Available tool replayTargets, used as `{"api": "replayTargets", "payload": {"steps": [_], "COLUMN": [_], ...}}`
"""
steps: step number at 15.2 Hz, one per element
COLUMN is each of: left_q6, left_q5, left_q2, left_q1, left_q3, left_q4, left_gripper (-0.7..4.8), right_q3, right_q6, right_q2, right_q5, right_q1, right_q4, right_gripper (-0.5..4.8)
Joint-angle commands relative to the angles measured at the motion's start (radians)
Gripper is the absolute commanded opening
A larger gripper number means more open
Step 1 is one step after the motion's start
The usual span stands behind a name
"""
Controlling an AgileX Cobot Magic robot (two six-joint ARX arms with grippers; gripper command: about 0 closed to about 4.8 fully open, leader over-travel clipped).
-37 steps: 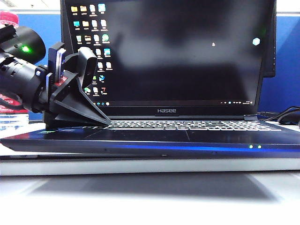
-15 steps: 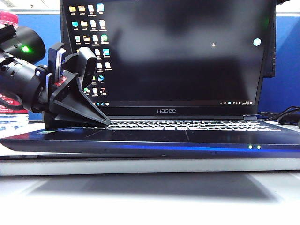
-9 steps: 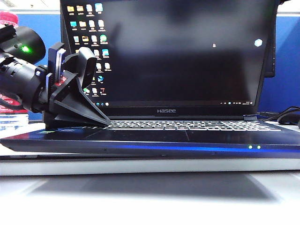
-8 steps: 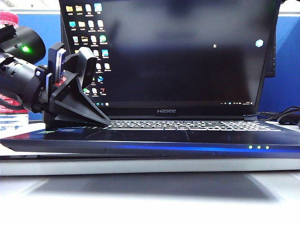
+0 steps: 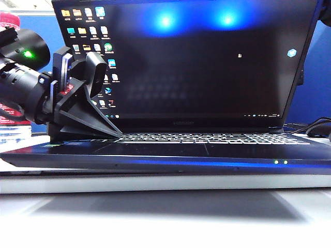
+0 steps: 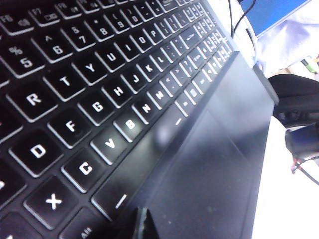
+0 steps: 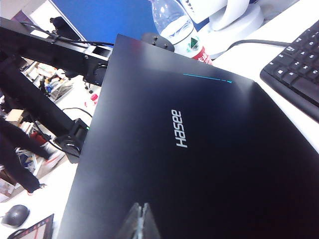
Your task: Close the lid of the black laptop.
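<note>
The black laptop (image 5: 207, 151) stands open in the middle of the exterior view, its white-lettered keyboard (image 6: 99, 94) lit. Its lid (image 5: 207, 67) leans forward over the keyboard, with desktop icons showing on the screen. My left gripper (image 5: 118, 135) is shut with nothing in it. Its tip rests on the laptop's deck at the left, by the space bar and the touchpad (image 6: 209, 169). In the left wrist view the left gripper (image 6: 142, 223) shows as one closed point. My right gripper (image 7: 142, 216) is shut and sits against the lid's dark outer shell (image 7: 199, 149), below the "Hasee" logo.
Behind the laptop stand a water bottle (image 7: 172, 20), a white stand (image 7: 234, 15) and a separate black keyboard (image 7: 299, 64). A mouse (image 7: 15, 215) lies on the white table. Cables (image 5: 315, 126) run off at the laptop's right. A blue partition closes the back.
The lid has tipped forward towards the keyboard; its top edge now reaches further out and blue glows show on the screen. The left gripper has stayed put.
</note>
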Motion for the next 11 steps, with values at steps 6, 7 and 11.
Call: {"api": "replayTargets", "payload": {"steps": [6, 7, 11], "left_q6": [0.004, 0.003, -0.004], "left_q5": [0.291, 0.313, 0.238], "left_q2": [0.02, 0.019, 0.019], "left_q1": [-0.005, -0.004, -0.004], "left_q3": [-0.017, -0.017, -0.017], "left_q4": [-0.031, -0.021, -0.013], "left_gripper": [-0.05, -0.05, -0.05], "right_q3": [-0.003, -0.003, -0.003], "right_q6": [-0.008, -0.008, -0.008], "right_q2": [-0.005, -0.005, -0.006], "right_q5": [-0.02, -0.02, -0.035], "right_q1": [0.002, 0.002, 0.002], "right_q4": [0.029, 0.029, 0.032], "right_gripper": [-0.06, -0.06, -0.06]}}
